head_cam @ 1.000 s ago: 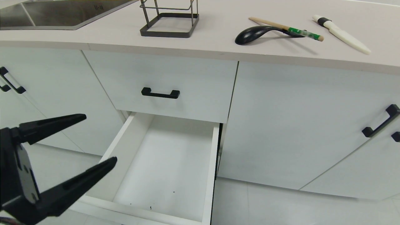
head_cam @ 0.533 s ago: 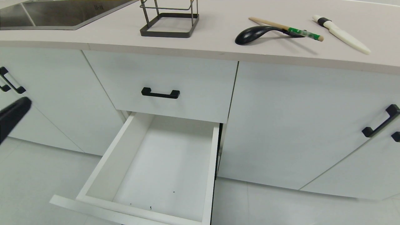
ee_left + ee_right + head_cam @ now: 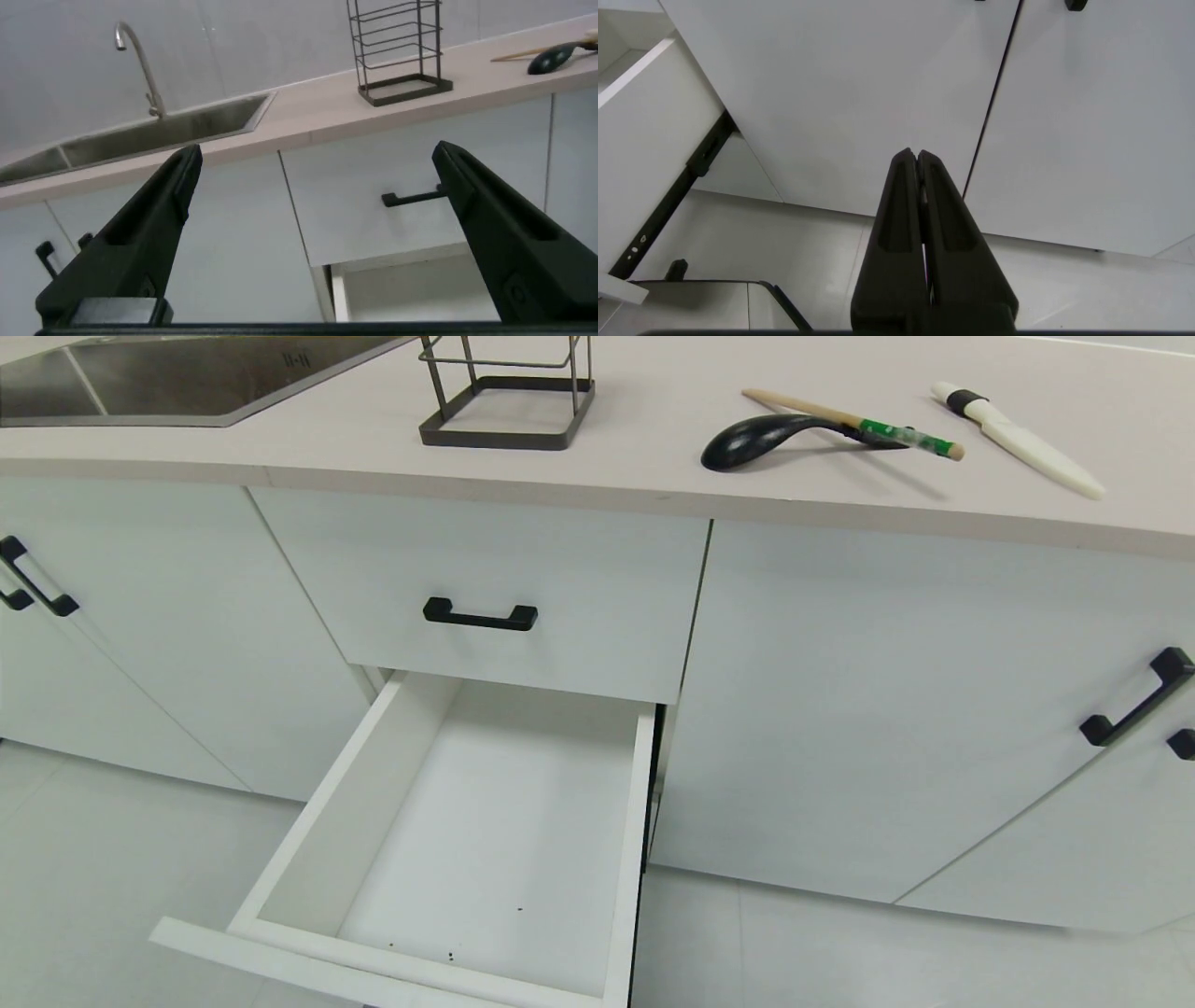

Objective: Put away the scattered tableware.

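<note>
Fig. — I am keeping watch on the left arm's fingers point(image 3: 140, 233), spread wide and gripping nothing; the right arm's fingers point(image 3: 906, 215) are pressing together, empty, before the cabinet doors point(image 3: 878, 103). Black spoon point(image 3: 747, 441), wooden stick point(image 3: 854, 422) and white knife point(image 3: 1022, 439) are lying on the tabletop point(image 3: 653, 467), above the open drawer point(image 3: 630, 821).

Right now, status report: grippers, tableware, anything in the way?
Left gripper open, holding nothing; right gripper shut, holding nothing. Ladle, stick and knife on the counter, untouched. Drawer open below. Rack stands apart from them.
</note>
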Robot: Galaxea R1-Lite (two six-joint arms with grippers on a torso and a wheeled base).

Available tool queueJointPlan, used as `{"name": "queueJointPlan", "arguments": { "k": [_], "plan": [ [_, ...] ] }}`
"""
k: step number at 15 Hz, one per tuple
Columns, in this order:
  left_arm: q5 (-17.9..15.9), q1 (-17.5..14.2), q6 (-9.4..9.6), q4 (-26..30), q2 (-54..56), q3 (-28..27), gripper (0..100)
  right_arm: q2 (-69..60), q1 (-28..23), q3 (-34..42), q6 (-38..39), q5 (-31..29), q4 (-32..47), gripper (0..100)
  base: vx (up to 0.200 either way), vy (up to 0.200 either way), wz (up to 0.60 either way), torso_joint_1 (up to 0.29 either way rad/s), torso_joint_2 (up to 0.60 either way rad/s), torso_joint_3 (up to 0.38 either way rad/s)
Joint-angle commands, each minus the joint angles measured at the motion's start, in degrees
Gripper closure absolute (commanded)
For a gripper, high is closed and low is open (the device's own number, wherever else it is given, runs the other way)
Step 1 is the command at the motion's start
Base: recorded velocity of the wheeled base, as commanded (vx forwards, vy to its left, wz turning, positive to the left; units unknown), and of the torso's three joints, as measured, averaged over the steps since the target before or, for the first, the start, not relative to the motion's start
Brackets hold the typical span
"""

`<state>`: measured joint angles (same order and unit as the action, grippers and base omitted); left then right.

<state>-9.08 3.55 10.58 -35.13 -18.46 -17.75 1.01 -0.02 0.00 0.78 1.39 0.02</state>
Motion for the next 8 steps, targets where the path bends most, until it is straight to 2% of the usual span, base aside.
{"name": "queueJointPlan", "arguments": {
  "k": [1,5,6,8],
  "plan": [
    [0.0,-0.6,-1.18,0.8,3.5,2.6,0,0.0,0.0,0.0,0.0,0.0,0.0,100,0.000,0.000,0.00,0.000,0.00,0.000],
    [0.4,-1.6,-2.76,6.7,7.2,5.2,0,0.0,0.0,0.0,0.0,0.0,0.0,100,0.000,0.000,0.00,0.000,0.00,0.000],
    [0.4,-1.8,-2.93,9.8,8.3,5.7,0,0.0,0.0,0.0,0.0,0.0,0.0,100,0.000,0.000,0.00,0.000,0.00,0.000],
    [0.4,-2.0,-2.93,11.8,9.1,7.0,0,0.0,0.0,0.0,0.0,0.0,0.0,100,0.000,0.000,0.00,0.000,0.00,0.000]
  ]
}}
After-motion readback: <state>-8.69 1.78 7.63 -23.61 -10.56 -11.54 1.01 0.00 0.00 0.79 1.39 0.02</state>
